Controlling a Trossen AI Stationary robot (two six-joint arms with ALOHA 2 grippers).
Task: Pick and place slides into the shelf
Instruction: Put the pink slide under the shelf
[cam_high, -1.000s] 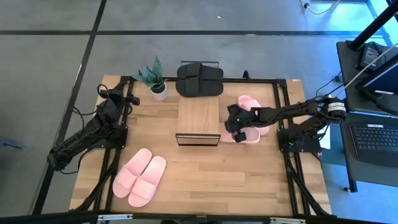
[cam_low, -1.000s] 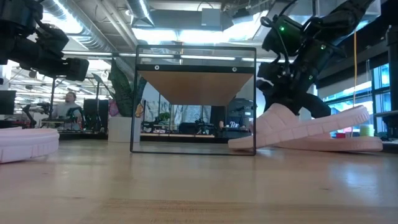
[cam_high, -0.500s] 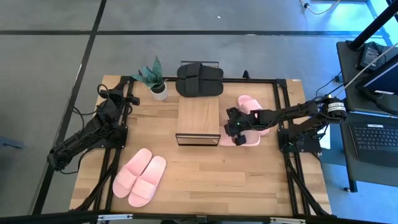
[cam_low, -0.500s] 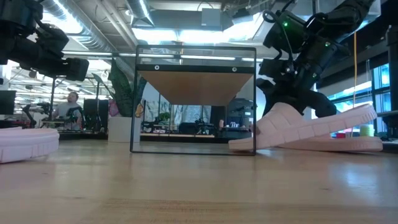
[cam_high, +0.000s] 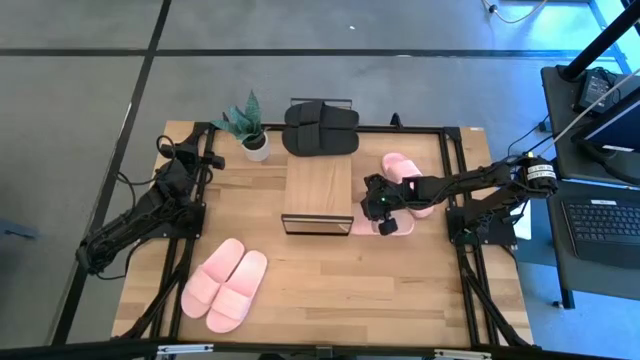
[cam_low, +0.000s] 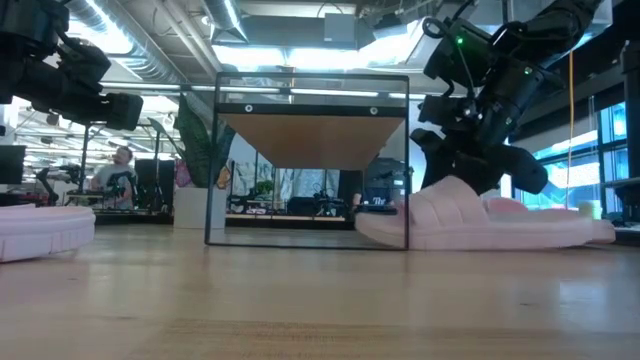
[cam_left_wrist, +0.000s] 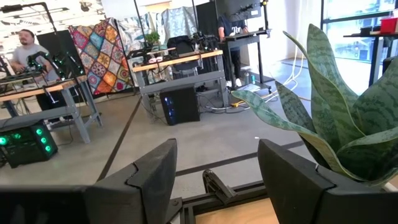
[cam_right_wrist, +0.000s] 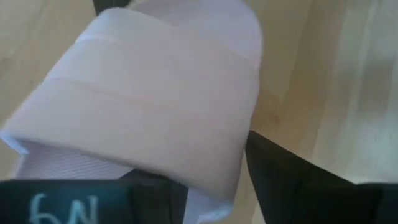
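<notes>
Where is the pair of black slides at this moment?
In the high view the black slides lie side by side at the far edge of the table, on top of the shelf and to the right of the potted plant.

Two dark arms, matte black links, boxy joint housings. Left arm (cam_high: 135, 225): black, slim segments, loose black cables looping off its base at the counter's left edge. Right arm (cam_high: 470, 180): black links, one white-and-black round joint cap (cam_high: 541, 173) near its base, thin cable running along the forearm. Green indicator lights on the right wrist housing (cam_low: 470, 55), seen in low view; black cable loops over it. Left fingers (cam_left_wrist: 298, 180): broad, flat, matte black, angular faceted plastic, bevelled edges. Right fingers (cam_right_wrist: 292, 180): same dark flat plastic; pale stencilled lettering on the black wrist body (cam_right_wrist: 59, 208), unreadable.
</notes>
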